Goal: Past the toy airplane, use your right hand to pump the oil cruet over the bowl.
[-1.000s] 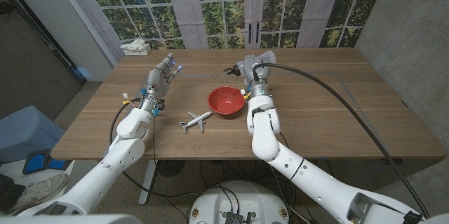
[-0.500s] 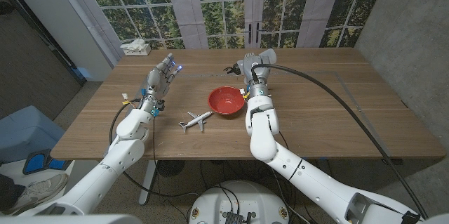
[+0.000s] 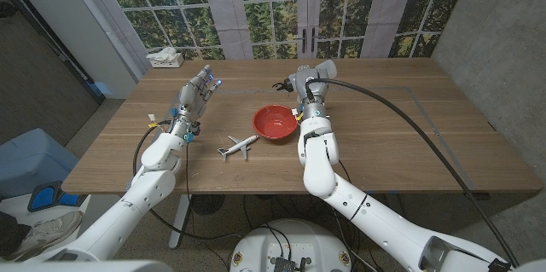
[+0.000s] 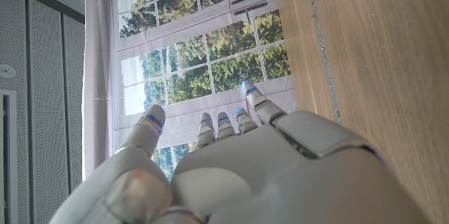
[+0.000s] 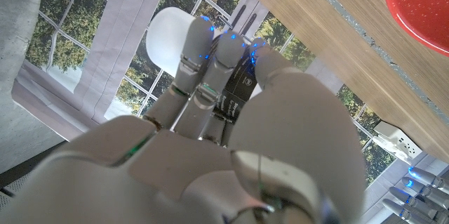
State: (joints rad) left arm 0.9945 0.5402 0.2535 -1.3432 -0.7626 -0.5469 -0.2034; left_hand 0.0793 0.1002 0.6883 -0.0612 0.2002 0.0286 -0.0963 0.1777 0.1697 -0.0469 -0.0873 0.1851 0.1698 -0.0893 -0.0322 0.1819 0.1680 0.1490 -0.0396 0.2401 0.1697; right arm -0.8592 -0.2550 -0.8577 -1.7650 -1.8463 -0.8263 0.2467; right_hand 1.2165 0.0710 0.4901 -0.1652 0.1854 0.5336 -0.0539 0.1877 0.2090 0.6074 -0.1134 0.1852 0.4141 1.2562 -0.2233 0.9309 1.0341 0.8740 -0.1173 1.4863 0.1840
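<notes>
My right hand (image 3: 304, 80) grips the oil cruet just beyond the far rim of the red bowl (image 3: 275, 122). The cruet's black spout (image 3: 280, 84) sticks out to the left of the hand. In the right wrist view my fingers (image 5: 210, 55) wrap a dark labelled body (image 5: 235, 94) with a white rounded top (image 5: 170, 36), and the bowl's rim (image 5: 421, 6) shows at a corner. The white toy airplane (image 3: 237, 145) lies nearer to me than the bowl, at its front left. My left hand (image 3: 197, 89) is raised left of the bowl with fingers stretched out, holding nothing.
A white box (image 3: 166, 57) sits at the table's far left corner. A thick black cable (image 3: 401, 106) runs from the right wrist across the table's right side. Windows stand behind the table's far edge (image 3: 375, 60).
The right forearm has edged slightly to the left; the hand, cruet, bowl and airplane stay where they were.
</notes>
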